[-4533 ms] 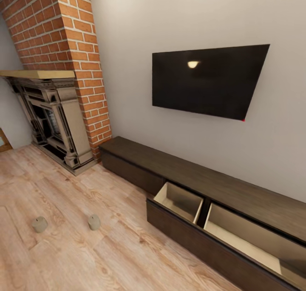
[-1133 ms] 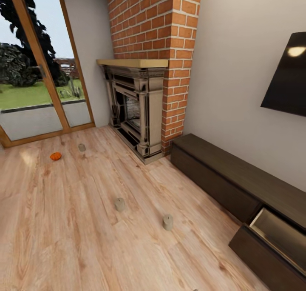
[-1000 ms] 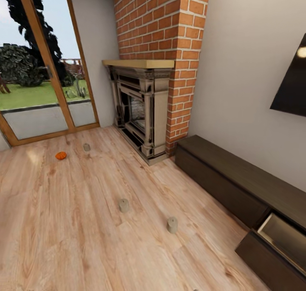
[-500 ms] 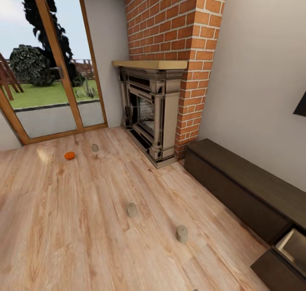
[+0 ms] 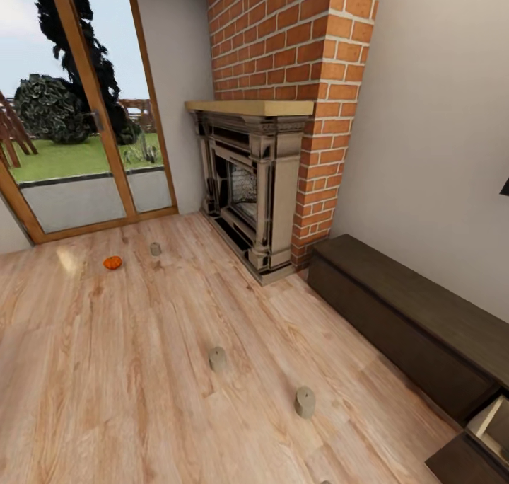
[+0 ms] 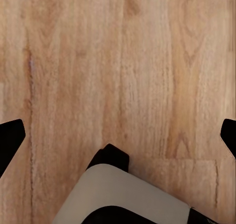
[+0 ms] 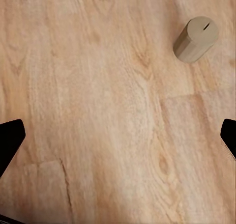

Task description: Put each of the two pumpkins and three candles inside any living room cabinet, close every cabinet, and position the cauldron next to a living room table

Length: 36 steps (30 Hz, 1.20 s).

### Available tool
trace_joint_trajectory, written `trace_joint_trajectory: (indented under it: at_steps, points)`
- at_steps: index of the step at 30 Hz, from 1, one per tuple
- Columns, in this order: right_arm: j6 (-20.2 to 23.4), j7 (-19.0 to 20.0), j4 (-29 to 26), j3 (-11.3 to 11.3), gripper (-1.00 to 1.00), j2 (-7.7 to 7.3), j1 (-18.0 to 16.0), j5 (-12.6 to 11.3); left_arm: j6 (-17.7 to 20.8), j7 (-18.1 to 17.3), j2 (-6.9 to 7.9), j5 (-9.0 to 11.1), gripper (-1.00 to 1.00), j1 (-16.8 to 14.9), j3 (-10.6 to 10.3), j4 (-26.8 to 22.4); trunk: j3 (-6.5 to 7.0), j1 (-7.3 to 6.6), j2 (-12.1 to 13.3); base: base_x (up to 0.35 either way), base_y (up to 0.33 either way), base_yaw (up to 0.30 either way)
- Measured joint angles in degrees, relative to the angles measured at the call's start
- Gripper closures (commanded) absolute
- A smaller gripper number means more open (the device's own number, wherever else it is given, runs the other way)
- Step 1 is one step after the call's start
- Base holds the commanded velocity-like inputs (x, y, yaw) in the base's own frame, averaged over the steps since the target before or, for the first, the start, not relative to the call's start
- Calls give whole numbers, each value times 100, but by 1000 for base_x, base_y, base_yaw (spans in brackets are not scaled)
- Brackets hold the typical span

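1. Three squat grey-brown candles stand on your pale wood-plank floor (image 5: 106,371): one nearest (image 5: 305,402), one mid-floor (image 5: 218,358), one far (image 5: 155,248), beside the small ribbed orange pumpkin (image 5: 112,262).
2. The long dark-brown wooden cabinet (image 5: 410,321) lines the wall; its corner drawer (image 5: 488,427) stands pulled out.
3. Your left gripper (image 6: 118,135) and right gripper (image 7: 118,135) hang with fingers spread, empty; a candle (image 7: 196,39) lies ahead of the right one.

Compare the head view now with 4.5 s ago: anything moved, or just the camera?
Just the camera. It swung left: the TV has slid out of frame, and the glass door, a pumpkin and a third candle have come in. The two near candles, cabinet and its open drawer stayed put. Nothing grasped.
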Motion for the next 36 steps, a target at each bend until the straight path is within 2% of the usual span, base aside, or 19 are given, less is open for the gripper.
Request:
trace_joint_trajectory:
  at_steps: [24,36]
  points:
    - [-10,11,0,-7,-100,0,0,-14,-2,0,-9,0,-100,1,-5,0,1,-1,0,335,-12,0]
    - [22,31,35,-11,-100,0,0,-45,-3,0,-9,0,-100,0,-5,0,24,-1,0,338,-20,-62]
